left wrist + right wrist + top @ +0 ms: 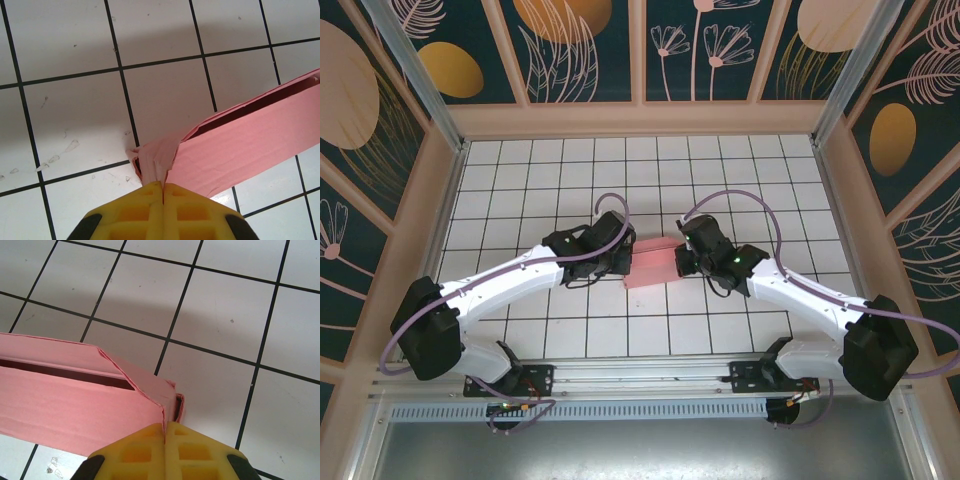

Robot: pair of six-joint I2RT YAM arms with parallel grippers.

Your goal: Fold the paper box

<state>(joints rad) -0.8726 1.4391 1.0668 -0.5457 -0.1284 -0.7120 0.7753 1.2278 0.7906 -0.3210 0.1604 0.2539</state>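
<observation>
Tiled tabletop (570, 170) w/ leaf-print walls (570, 50) around, L fingers (131, 212) & R fingers (136, 452) each pinch an end of paper box (655, 262).

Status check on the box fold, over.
Left tool shut, pinching one end flap of the paper box. Right tool shut on the opposite end. Box spans between them, long seam gaping. Nothing blocking on the tiled table.
</observation>
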